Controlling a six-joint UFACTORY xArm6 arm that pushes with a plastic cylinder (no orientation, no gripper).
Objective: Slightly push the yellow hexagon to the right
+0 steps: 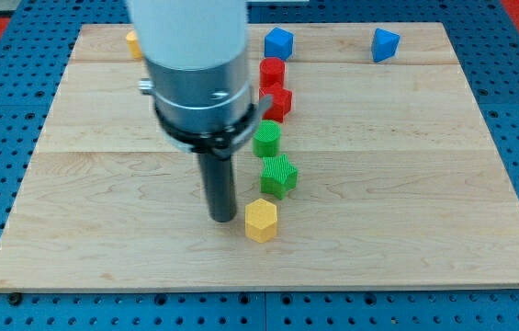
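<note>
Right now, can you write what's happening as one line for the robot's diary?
step: push yellow hexagon right | my tip: just left of hexagon, contact unclear | neighbours: green blocks above it | status: push not visibly done

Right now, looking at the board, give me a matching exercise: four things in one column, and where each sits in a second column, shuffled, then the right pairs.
Column one:
1. yellow hexagon
2. my tip
3. blue block at the view's far right
4. green star-shaped block

Column two:
A. near the board's top edge, right of another blue block
B. just to the view's left of the yellow hexagon
C. directly above the yellow hexagon in the view
D. lowest block in the view, below the green ones

Pairs: 1-D, 2-B, 3-A, 4-C
</note>
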